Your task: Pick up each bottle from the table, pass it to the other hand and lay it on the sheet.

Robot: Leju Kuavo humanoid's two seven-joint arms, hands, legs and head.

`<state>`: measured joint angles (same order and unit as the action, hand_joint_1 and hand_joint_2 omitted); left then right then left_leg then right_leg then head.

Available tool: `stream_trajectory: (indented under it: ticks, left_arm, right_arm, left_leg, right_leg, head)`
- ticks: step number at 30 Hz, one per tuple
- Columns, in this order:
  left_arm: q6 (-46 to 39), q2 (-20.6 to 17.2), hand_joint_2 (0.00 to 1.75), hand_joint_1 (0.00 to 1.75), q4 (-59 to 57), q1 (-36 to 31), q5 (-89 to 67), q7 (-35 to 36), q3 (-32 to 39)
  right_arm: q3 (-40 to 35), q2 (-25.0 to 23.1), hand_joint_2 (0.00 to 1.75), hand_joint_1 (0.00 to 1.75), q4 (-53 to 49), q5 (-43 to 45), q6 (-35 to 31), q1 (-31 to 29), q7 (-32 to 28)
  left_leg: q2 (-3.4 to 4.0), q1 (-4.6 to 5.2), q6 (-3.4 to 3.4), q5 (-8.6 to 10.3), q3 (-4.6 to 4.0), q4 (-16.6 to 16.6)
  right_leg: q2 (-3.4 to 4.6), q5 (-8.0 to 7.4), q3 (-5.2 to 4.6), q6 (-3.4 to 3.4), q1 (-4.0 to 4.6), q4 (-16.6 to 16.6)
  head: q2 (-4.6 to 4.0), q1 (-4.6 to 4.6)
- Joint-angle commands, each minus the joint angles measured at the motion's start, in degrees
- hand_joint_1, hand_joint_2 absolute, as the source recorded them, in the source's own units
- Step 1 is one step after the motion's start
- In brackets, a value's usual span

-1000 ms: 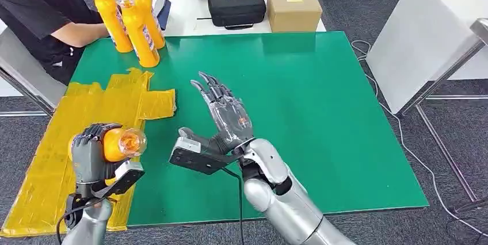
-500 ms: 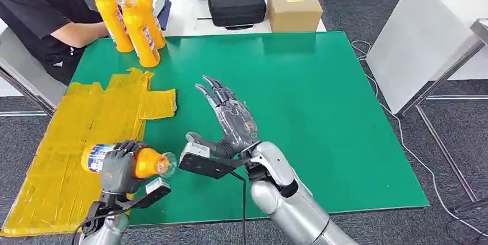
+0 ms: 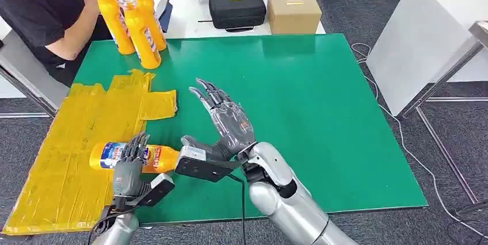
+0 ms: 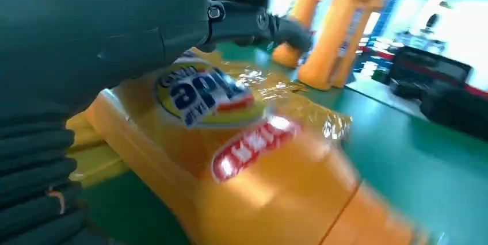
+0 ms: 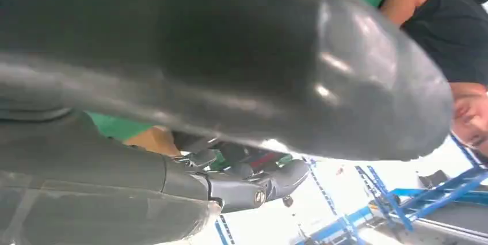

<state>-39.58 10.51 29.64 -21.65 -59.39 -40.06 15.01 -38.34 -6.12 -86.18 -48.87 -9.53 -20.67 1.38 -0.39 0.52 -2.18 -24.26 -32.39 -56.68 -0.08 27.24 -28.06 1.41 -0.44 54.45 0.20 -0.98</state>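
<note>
The left hand (image 3: pixel 131 161) has swung the orange plastic bottle with the blue-and-yellow label (image 3: pixel 133 157) from cap-up to flat on its side — it now lies low in the lower left of the frame, across the edge of the crinkled yellow sheet (image 3: pixel 69 141). That looks like the laying-down nearly done. The fingers still drape over the bottle's middle; whether they clamp it I cannot tell. The right hand (image 3: pixel 225 119) hovers at centre, fingers spread, holding nothing — just beside the bottle's neck.
</note>
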Motion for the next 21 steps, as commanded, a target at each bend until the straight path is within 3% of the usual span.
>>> stream_trajectory:
  ticks: [1,4,5,8,13,15,21]
  left_arm:
    - [11.8,-2.1,0.0,0.0,3.1,4.0,26.7,0.1,-15.5]
    - [14.7,-2.6,0.0,0.0,7.2,5.0,31.4,0.1,-16.8]
    - [17.8,-4.2,0.0,0.0,16.3,7.4,41.4,0.1,-21.4]
    - [20.1,-7.3,0.0,0.0,28.7,8.0,54.2,0.1,-28.7]
    - [25.6,-6.6,0.0,0.0,36.2,5.8,62.6,0.1,-28.6]
    - [30.0,-5.7,0.0,0.0,41.5,5.2,66.9,0.4,-28.5]
    - [29.4,-5.7,0.0,0.0,41.9,5.6,67.0,1.0,-28.9]
  right_arm:
    - [2.9,1.0,0.0,0.0,2.1,0.4,-5.4,-0.1,-5.2]
    - [3.5,1.1,0.0,0.0,2.1,1.2,-6.2,0.2,-6.5]
    - [4.5,0.6,0.0,0.0,2.4,2.2,-8.5,0.4,-9.1]
    - [6.7,-0.2,0.0,0.0,3.8,4.2,-9.2,-0.1,-11.0]
    - [8.9,-1.1,0.0,0.0,6.6,8.8,-9.4,-1.7,-13.2]
    - [10.6,-1.5,0.0,0.0,7.9,14.3,-10.5,-0.8,-18.0]
    - [10.6,-1.3,0.0,0.0,7.9,14.6,-10.8,-0.3,-18.6]
  left_leg:
    - [0.13,-0.02,0.1,0.01,0.17,0.1]
    - [0.11,-0.02,0.15,0.06,0.33,0.1]
    - [0.01,-0.04,0.11,0.02,0.37,0.1]
    - [0.06,-0.08,0.18,0.13,0.12,0.1]
    - [-0.15,-0.12,0.1,0.31,-0.2,-0.1]
    - [-0.2,-0.17,0.13,0.36,-0.52,-0.2]
    - [-0.12,-0.08,0.1,0.33,-0.5,0.0]
  right_leg:
    - [0.11,-0.05,0.17,-0.02,0.02,-0.1]
    - [0.09,-0.12,0.3,-0.07,0.03,-0.1]
    - [-0.02,-0.08,0.38,-0.06,0.04,-0.1]
    - [0.03,-0.16,-0.02,-0.09,0.08,-0.1]
    - [-0.18,-0.21,-0.13,-0.16,0.11,0.0]
    - [-0.23,-0.23,-0.4,-0.12,0.15,0.1]
    - [-0.14,-0.24,-0.4,-0.07,0.1,0.0]
  head:
    - [0.0,0.0]
    - [-0.02,-0.02]
    - [-0.02,0.0]
    - [0.0,0.0]
    - [0.0,0.0]
    - [-0.02,0.0]
    - [-0.02,0.0]
